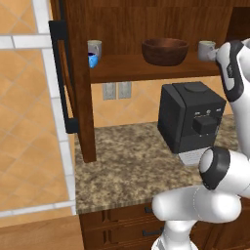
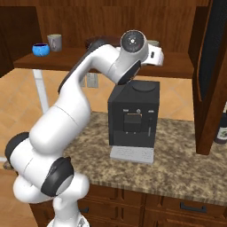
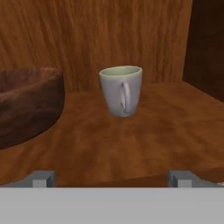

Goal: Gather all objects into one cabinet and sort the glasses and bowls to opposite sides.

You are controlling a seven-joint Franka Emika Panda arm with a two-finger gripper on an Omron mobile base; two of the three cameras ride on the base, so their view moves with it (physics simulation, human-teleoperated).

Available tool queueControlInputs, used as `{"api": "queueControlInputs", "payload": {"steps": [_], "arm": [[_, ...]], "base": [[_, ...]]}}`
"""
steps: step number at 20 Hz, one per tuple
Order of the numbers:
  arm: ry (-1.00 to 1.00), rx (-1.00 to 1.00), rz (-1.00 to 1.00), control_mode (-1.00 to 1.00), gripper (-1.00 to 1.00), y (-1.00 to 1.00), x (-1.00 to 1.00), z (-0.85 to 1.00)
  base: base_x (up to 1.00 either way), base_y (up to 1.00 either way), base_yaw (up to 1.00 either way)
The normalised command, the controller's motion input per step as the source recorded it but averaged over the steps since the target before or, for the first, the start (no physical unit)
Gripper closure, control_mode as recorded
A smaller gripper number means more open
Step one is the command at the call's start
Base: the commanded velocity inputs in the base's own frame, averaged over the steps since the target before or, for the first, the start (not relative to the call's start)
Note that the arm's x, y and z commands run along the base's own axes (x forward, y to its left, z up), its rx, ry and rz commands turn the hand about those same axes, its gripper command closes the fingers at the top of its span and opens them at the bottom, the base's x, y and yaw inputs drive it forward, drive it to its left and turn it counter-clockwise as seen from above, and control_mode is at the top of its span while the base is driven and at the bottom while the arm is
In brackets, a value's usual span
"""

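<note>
Facing a pale mug (image 3: pixel 121 91), the gripper (image 3: pixel 113 178) hovers at the shelf's (image 1: pixel 146 66) front edge with its jaws apart, holding nothing. The wooden bowl (image 1: pixel 165 50) sits mid-shelf. A blue mug (image 1: pixel 92 60) and 1 more pale mug (image 1: pixel 95 48) stand at the shelf's left end.

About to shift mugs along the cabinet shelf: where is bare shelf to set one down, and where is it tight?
Bare shelf lies between the blue mug and the wooden bowl, and in front of the lone grey mug toward the shelf edge. The left end is tight: blue mug and another grey mug sit close together by the cabinet's side panel.
</note>
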Motion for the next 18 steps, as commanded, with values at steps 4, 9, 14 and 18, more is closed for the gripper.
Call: {"api": "queueControlInputs", "payload": {"steps": [4,9,14,18], "arm": [[0.0,0.0,-0.03,-1.0,-1.0,-0.28,0.22,0.0],[0.0,0.0,-0.01,-1.0,-1.0,-0.28,0.21,0.0],[0.0,0.0,0.0,-1.0,-1.0,-0.07,0.35,0.0],[0.0,0.0,0.0,-1.0,-1.0,-0.03,0.28,-0.03]], "base": [[0.0,0.0,0.0],[0.0,0.0,0.0],[0.0,0.0,0.0],[0.0,0.0,0.0]]}}
